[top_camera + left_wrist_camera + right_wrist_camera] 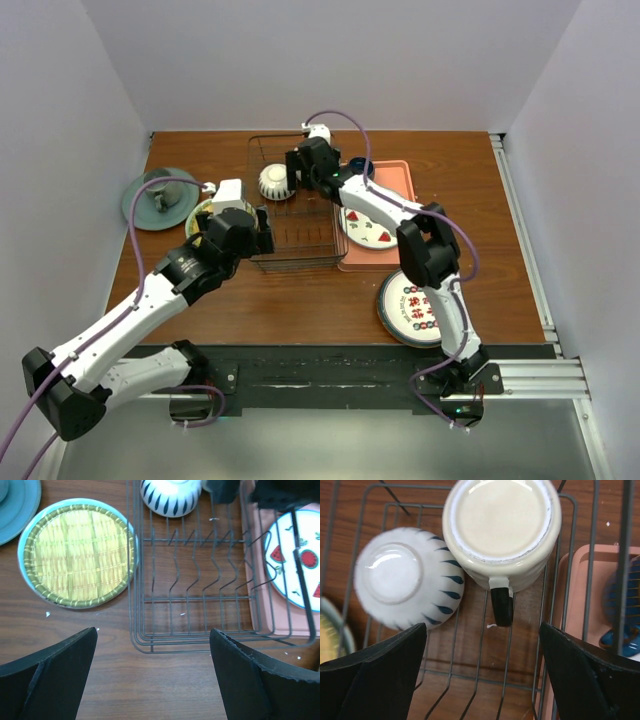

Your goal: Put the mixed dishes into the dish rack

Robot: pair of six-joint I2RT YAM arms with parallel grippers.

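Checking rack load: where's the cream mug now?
In the right wrist view, the cream mug sits upside down in the dish rack, just right of the upturned bowl.

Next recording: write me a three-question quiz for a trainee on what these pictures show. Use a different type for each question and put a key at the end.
1. True or false: the mug stands upside down inside the rack.
2. Where is the yellow plate?
A. Standing in the rack's slots
B. Outside the rack, to its left
C. Stacked on the mug
3. Fill in the blank: right beside the mug in the rack sits an upturned ____.

Key
1. True. The right wrist view shows its flat base facing up.
2. B
3. bowl
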